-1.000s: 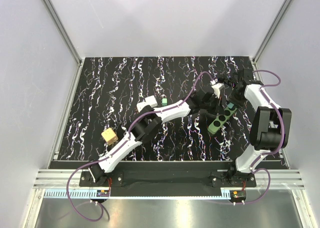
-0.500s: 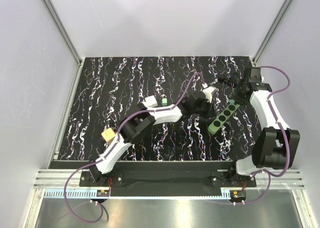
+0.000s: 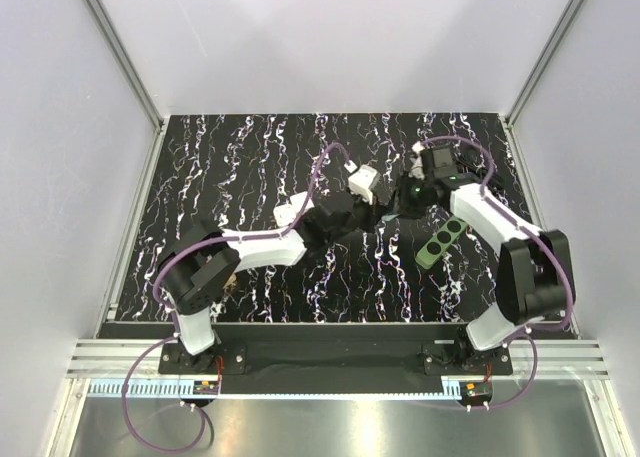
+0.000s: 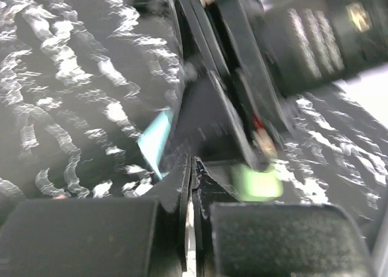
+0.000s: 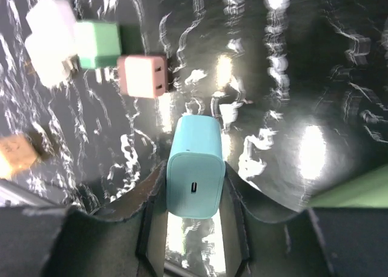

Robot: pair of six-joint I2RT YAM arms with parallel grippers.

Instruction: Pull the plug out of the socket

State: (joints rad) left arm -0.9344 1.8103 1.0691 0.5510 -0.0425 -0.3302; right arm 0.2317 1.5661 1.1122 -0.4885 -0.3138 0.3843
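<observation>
The teal plug (image 5: 194, 148) hangs clear of the mat, with my right gripper (image 5: 194, 175) shut on its two sides. The socket (image 3: 445, 239), a dark-green strip with a row of round black holes, lies slanted on the mat; just its edge (image 5: 359, 189) shows in the right wrist view. In the top view my right gripper (image 3: 406, 199) hovers left of the socket's far end, and the plug is partly hidden there. My left gripper (image 4: 193, 169) is shut on nothing, close in front of the right one (image 3: 380, 207). A teal sliver of the plug (image 4: 156, 141) shows there.
A pink plug (image 5: 144, 76), a green one (image 5: 100, 43) and a white one (image 5: 48, 40) lie loose on the black marbled mat (image 3: 220, 177) beyond the right gripper. A yellow block (image 5: 15, 153) sits further left. White walls close in the mat.
The right gripper left the socket with the teal plug and swung left over the mat. The left arm folded back, its gripper moving left off the socket.
</observation>
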